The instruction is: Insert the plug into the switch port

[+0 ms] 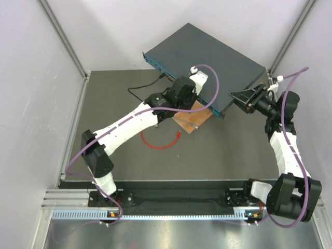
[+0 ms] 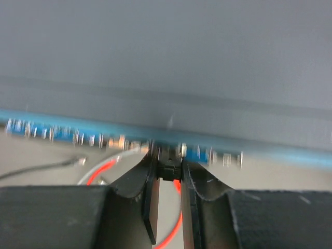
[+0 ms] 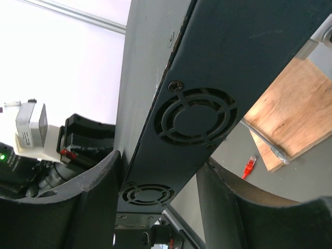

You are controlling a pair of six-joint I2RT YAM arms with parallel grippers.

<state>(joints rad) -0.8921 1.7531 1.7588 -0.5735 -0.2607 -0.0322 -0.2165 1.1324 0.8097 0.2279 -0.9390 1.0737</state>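
The switch [image 1: 207, 62] is a flat dark blue-grey box lying askew, its front propped up. My left gripper [image 1: 184, 91] is at the front face. In the left wrist view this gripper [image 2: 169, 158] is shut on the plug [image 2: 170, 171], a small connector that looks dark in shadow. It is pressed against the blurred row of ports [image 2: 62, 136], and the red cable [image 2: 176, 230] trails from it. I cannot tell how deep it sits in the switch port. My right gripper [image 1: 241, 98] is shut on the switch's right end; its jaws [image 3: 158, 158] clamp the vented side.
A wooden block [image 1: 193, 120] lies under the switch's front with a grey cable [image 3: 264, 142] across it. The red cable's other end, a red-booted connector [image 1: 178, 136], lies loose on the dark mat. A black cable [image 1: 140, 87] runs to the switch's left ports. Walls stand close on both sides.
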